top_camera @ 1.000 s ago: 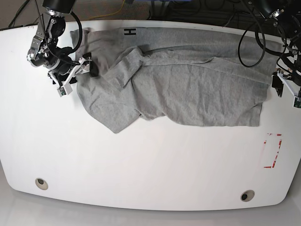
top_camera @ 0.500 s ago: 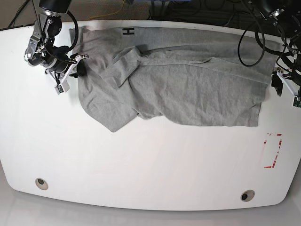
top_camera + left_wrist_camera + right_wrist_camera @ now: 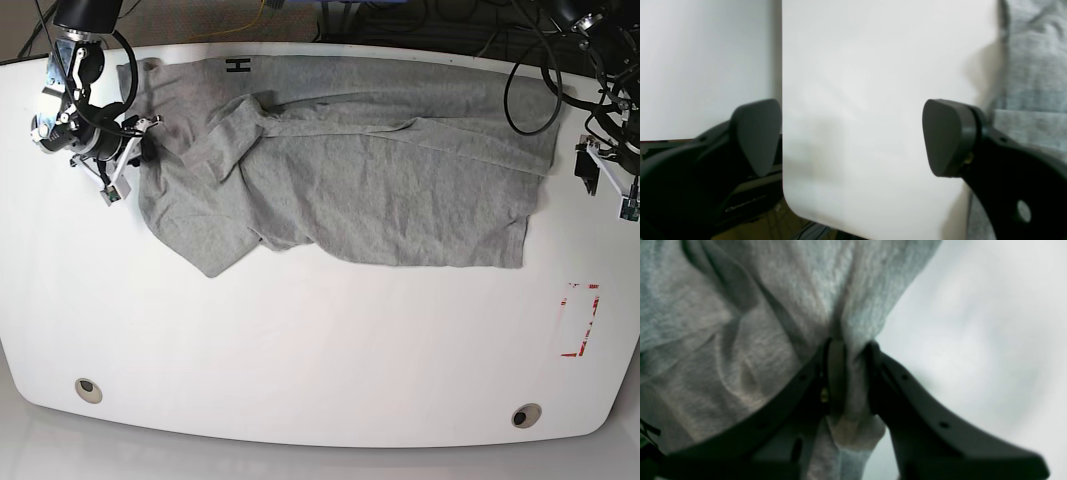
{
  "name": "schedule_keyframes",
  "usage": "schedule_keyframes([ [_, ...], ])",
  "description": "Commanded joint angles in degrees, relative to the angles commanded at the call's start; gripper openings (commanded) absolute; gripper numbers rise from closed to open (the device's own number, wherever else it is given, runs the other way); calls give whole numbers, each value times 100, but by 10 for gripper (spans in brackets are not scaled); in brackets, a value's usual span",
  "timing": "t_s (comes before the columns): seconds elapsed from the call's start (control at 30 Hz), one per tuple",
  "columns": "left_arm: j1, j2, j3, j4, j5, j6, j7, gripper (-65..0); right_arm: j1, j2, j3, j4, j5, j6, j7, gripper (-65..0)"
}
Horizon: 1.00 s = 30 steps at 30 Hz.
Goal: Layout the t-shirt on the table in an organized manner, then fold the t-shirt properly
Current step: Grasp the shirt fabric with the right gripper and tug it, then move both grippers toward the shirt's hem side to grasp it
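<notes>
T-shirt (image 3: 340, 170) laying-out is the step in hand, judging by how the cloth lies: the grey garment is spread along the far edge of the table (image 3: 300, 350), reaching from near the far left corner almost to the right edge, but one part is folded over itself near the black letter mark (image 3: 238, 65) and a flap hangs toward the middle of the table. No fold has been made yet, so the task looks early.

At the far left corner the right gripper (image 3: 848, 373) is clamped on a bunched edge of the shirt, the cloth pinched between its two fingers. At the right edge the left gripper (image 3: 853, 140) is spread wide with nothing between its pads, hovering over bare tabletop just beside the shirt's hem.

The next move, as I judge it, calls for the free arm to take the hem nearest it so both ends can be drawn apart, and then for the doubled-over part to be turned flat.

The red dashed mark (image 3: 580, 320) near the right edge lies apart from the shirt.
</notes>
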Motion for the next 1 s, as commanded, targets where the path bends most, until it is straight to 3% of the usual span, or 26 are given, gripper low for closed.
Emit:
schedule_keyframes([
  [0.13,0,0,0,0,0,0,0,0,-18,26,-9,26,0,0,0,-553],
  [0.2,0,0,0,0,0,0,0,0,-26,35,-35,26,9,0,0,-510],
  [0.43,0,0,0,0,-18,0,0,0,-44,35,-18,273,0,0,0,-224],
  [0.47,0,0,9,0,-18,0,0,0,-88,35,-18,387,0,0,0,-160],
  [0.57,0,0,9,0,-18,0,0,0,-132,44,-18,642,0,0,-9,-73],
  [0.67,0,0,9,0,-18,0,0,0,-149,44,-18,879,-9,0,-26,-31],
  [1.0,-35,0,35,-9,-26,0,0,0,149,70,-9,1152,-9,0,-26,-28],
])
